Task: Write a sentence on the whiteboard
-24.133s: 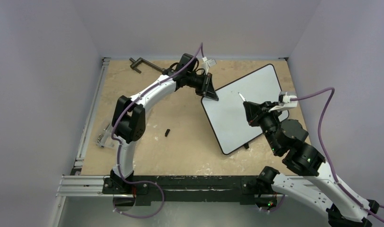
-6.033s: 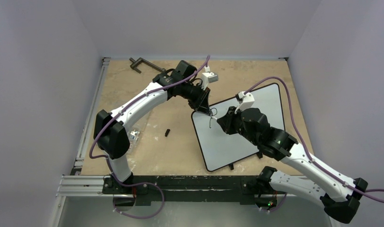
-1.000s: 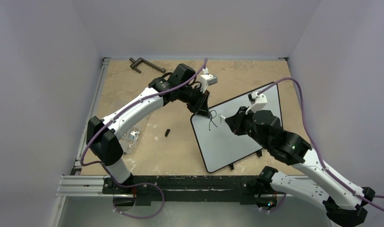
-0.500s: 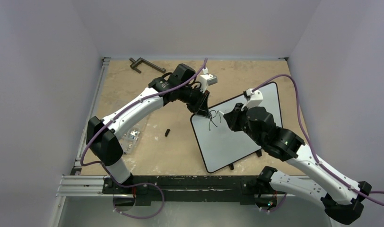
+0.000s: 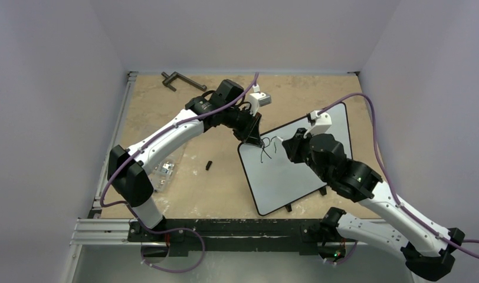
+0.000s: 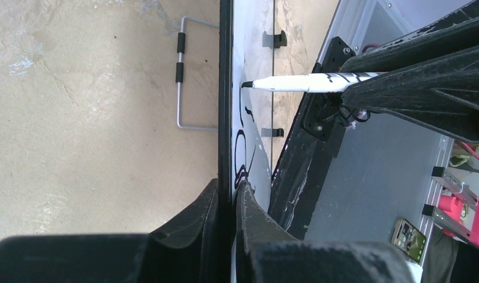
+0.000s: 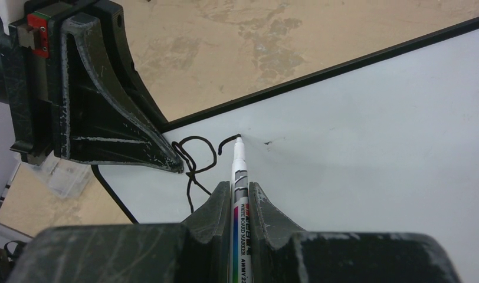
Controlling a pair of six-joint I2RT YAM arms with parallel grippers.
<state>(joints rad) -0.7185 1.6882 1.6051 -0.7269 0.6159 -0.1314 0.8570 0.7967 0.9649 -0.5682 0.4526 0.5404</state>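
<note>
whiteboard: the large flat white rectangular whiteboard (image 5: 290,177) with a thin black rim lies askew on the right half of the desk, one corner pointing toward the middle.
sentence: only a few looped black marker strokes (image 7: 194,158) so far, in that corner just beside the rim.
pen: a white whiteboard marker (image 7: 238,168), black tip touching the board at the end of the last stroke.
right claw (image 7: 237,188): clenched on the marker's barrel.
left claw (image 6: 228,191): pinched onto the board's rim, a finger on each face.
desk (image 5: 225,188): tan wood.
nearby: small black piece (image 5: 209,165) left of the board; dark metal clamp (image 5: 177,79) at the far left.
</note>
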